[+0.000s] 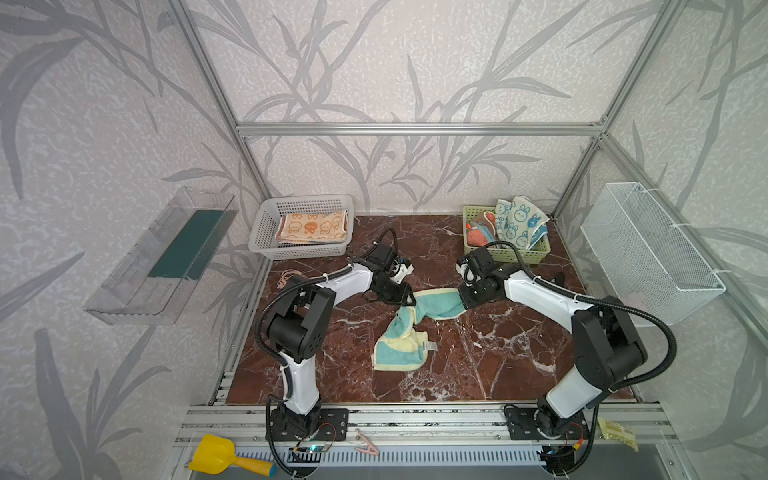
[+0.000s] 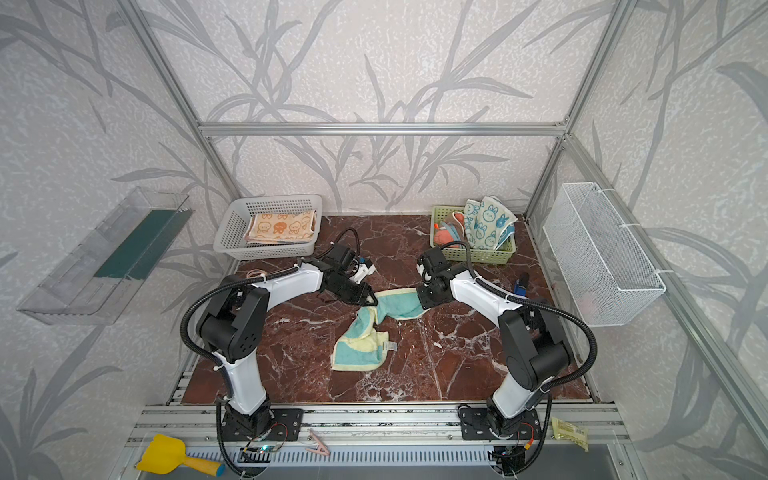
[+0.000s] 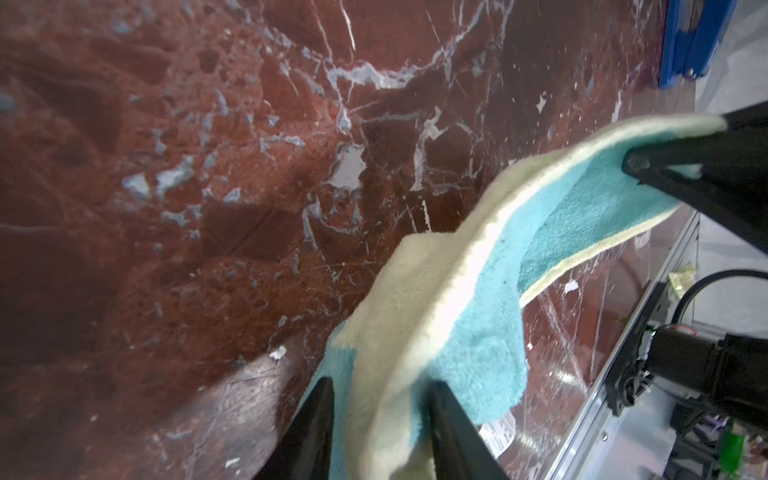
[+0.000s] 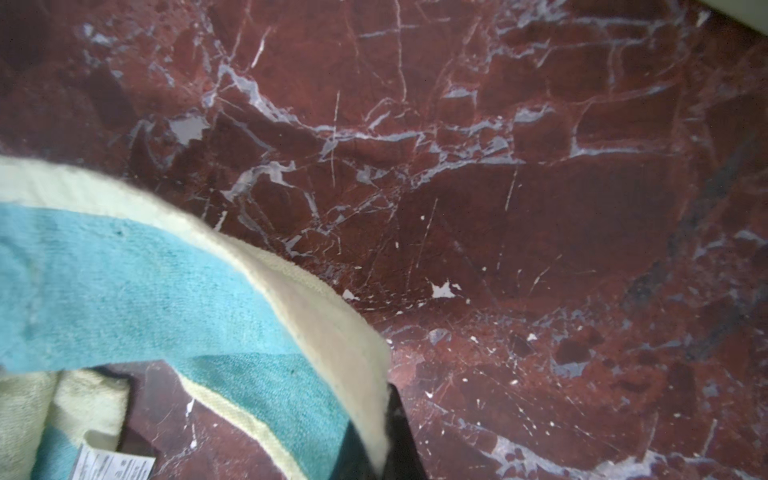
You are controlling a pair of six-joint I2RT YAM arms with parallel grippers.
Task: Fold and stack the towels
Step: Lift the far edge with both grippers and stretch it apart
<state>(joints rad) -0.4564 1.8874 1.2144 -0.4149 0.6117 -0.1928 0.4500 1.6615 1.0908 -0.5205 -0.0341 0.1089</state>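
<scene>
teal towel half lifted, one corner pinched

the step in hand looks like spreading the towel (image 1: 436, 306) flat before any fold. it sits mid worktop (image 1: 498, 353), between the two hands. one end is raised off the marble, and the rest is twisted and heaped toward the front edge, label showing.

to do this well, i judge the left hand (image 1: 409, 300) should find the corner on the same edge that the right hand (image 1: 463, 297) has, and take a single layer only. then both should draw apart until that edge is taut and lay the cloth down clear of the heap, so the twist falls out. closing on a bunched fold would likely lock the twist in.

right hand: clenched on a cream-bordered corner, grasping the towel. left hand: fingers (image 3: 320, 415) parted, with a cream and teal fold lying between them, touching but not pinched as far as i can tell.

an orange towel (image 1: 311, 226) lies folded in the white basket (image 1: 266, 232); others stick out of the green basket (image 1: 536, 253).
</scene>
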